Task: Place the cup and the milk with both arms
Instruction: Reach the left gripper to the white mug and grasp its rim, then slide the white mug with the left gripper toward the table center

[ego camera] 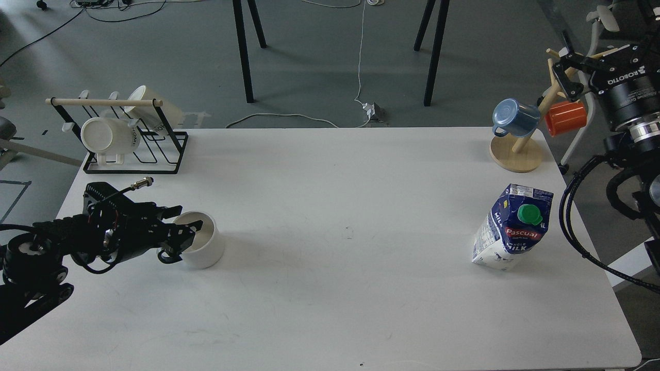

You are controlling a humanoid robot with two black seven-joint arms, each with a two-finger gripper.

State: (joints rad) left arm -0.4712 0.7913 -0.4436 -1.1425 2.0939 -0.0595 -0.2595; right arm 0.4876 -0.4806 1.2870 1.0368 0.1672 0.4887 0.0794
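A white cup point(205, 244) with a black handle stands on the left part of the white table point(330, 288). My left gripper point(185, 220) is open and lies low over the cup's left rim and handle, one finger point(174, 211) behind the rim and one point(192, 226) over the cup's mouth. A blue and white milk carton point(513, 226) with a green cap stands at the right of the table. My right gripper point(563, 74) is raised off the table's far right corner, well above and behind the carton; it looks open and empty.
A black wire rack point(129, 139) with white mugs stands at the back left corner. A wooden mug tree point(517, 154) with a blue cup point(513, 117) and an orange cup point(566, 117) stands at the back right, close to my right gripper.
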